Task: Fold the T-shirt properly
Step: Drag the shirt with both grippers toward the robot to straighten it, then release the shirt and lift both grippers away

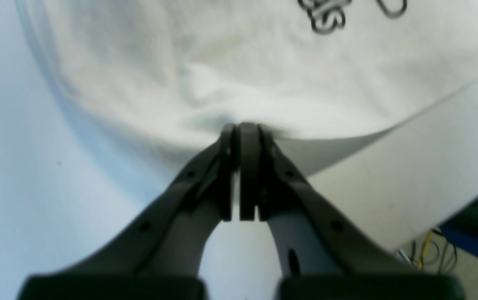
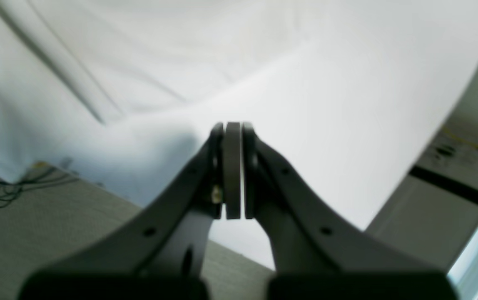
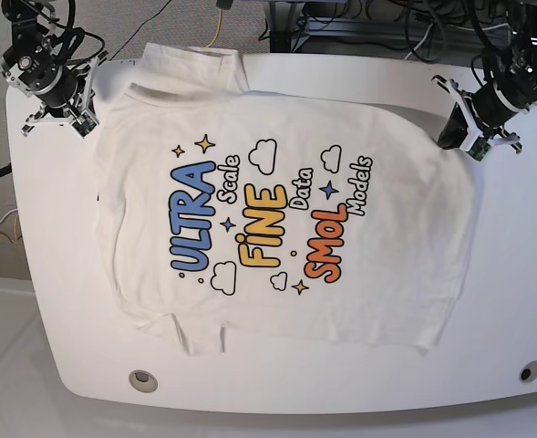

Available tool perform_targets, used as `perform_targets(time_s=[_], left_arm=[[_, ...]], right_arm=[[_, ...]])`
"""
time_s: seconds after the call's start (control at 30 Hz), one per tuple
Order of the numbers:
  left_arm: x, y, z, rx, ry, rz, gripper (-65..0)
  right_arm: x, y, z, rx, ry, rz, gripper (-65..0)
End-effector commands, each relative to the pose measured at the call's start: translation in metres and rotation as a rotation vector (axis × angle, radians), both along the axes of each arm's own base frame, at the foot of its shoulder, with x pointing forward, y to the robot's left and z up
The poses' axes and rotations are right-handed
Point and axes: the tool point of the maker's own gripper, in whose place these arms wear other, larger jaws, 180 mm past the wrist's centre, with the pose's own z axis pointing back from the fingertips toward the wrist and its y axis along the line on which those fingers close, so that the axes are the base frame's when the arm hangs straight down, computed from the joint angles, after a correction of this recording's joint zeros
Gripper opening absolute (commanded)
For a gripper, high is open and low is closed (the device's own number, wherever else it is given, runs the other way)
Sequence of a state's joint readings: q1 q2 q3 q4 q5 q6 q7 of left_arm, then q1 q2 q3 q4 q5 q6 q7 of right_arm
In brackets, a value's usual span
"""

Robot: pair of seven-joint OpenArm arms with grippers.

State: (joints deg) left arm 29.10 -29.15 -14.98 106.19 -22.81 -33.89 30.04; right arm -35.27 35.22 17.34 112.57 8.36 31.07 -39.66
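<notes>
The white T-shirt (image 3: 277, 274) lies spread flat on the table (image 3: 514, 274) with its coloured print facing up. Its sleeves point toward the far left and the near left. My left gripper (image 3: 453, 128) is at the shirt's far right corner. In the left wrist view this gripper (image 1: 243, 125) is shut on the T-shirt (image 1: 180, 62), with the edge puckered at its tips. My right gripper (image 3: 84, 114) is at the far left corner. In the right wrist view it (image 2: 232, 124) is shut, and its tips are over bare table beside the T-shirt (image 2: 139, 62).
The far left part of the shirt hangs over the table's rounded edge. Cables (image 2: 1, 187) lie on the floor beneath it. A blue box (image 1: 472, 241) and wires sit below the table on the other side. More cables (image 3: 405, 27) run behind the table.
</notes>
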Motion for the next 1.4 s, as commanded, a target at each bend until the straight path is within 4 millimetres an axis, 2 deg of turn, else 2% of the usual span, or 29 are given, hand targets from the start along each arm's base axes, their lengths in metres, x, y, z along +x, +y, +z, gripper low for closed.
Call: perform_targets(time_s=[0.0, 0.27, 0.33, 0.4, 0.63, 0.67, 0.7, 0.73, 0.87, 1.0, 1.07, 1.33, 1.37], left_arm=[[0.008, -0.001, 0.013, -0.007, -0.045, -0.011, -65.0], [0.011, 0.006, 0.011, 0.021, -0.044, -0.013, -65.0], [0.013, 0.008, 0.012, 0.022, -0.051, -0.009, -65.0], [0.020, 0.008, 0.015, 0.016, -0.076, -0.015, -65.0], [0.029, 0.014, 0.019, 0.023, -0.099, -0.003, -65.0], [0.029, 0.015, 0.018, 0.027, -0.098, -0.003, -65.0], [0.023, 0.016, 0.012, 0.036, -0.075, 0.001, -64.2], [0.017, 0.017, 0.006, 0.046, -0.052, 0.005, -60.7], [0.010, 0.020, 0.002, 0.060, -0.034, 0.010, -56.6], [0.008, 0.023, 0.003, 0.066, -0.036, 0.013, -57.0], [0.010, 0.019, 0.009, 0.048, -0.055, 0.014, -57.1], [0.011, 0.018, 0.013, 0.040, -0.069, 0.016, -56.8], [0.008, 0.016, 0.012, 0.037, -0.065, 0.018, -56.5]], right_arm=[[0.008, -0.003, 0.009, -0.009, -0.027, 0.006, -65.0], [0.014, -0.004, 0.020, 0.045, -0.071, -0.038, -65.0], [0.020, -0.003, 0.024, 0.062, -0.094, -0.050, -65.0], [0.033, -0.006, 0.037, 0.089, -0.151, -0.089, -65.0], [0.047, -0.007, 0.045, 0.099, -0.192, -0.107, -65.0], [0.047, -0.007, 0.044, 0.095, -0.190, -0.104, -62.6], [0.040, -0.007, 0.038, 0.074, -0.157, -0.096, -52.9], [0.033, -0.008, 0.031, 0.054, -0.125, -0.088, -43.2], [0.024, -0.011, 0.026, 0.039, -0.091, -0.085, -27.5], [0.016, -0.010, 0.022, 0.044, -0.064, -0.078, -24.5], [0.012, 0.001, 0.024, 0.090, -0.050, -0.038, -21.7], [-0.005, 0.034, 0.022, 0.305, -0.002, -0.035, -21.1], [-0.013, 0.043, 0.021, 0.360, 0.022, -0.030, -20.4]])
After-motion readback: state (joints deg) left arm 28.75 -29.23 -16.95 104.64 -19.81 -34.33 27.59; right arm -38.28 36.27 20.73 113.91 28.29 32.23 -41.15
